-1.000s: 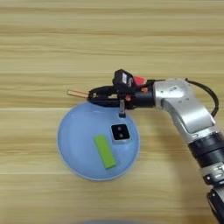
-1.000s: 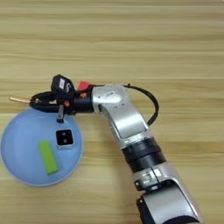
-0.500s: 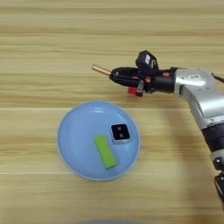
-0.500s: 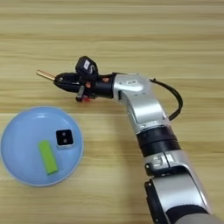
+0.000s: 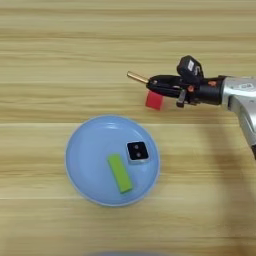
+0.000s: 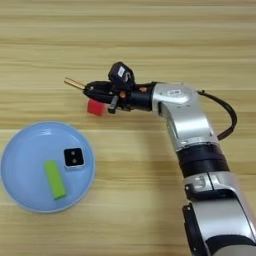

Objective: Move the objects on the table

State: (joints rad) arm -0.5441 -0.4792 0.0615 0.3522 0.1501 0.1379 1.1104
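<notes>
1. We see the right gripper clenched on nothing, its thin copper-coloured fingertips jutting out to the left.
2. The red cube sits on the table just beneath the fingers.
3. The green bar and silver cube lie side by side in the blue plate, well apart from the gripper.

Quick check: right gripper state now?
Right gripper: shut on nothing, held above the table beside the red cube.

A light-tan wood-grain table carries a light-blue plate with a lime-green bar and a silver cube whose black face shows 2 pale dots, beside a red cube and a copper-tipped black gripper.
</notes>
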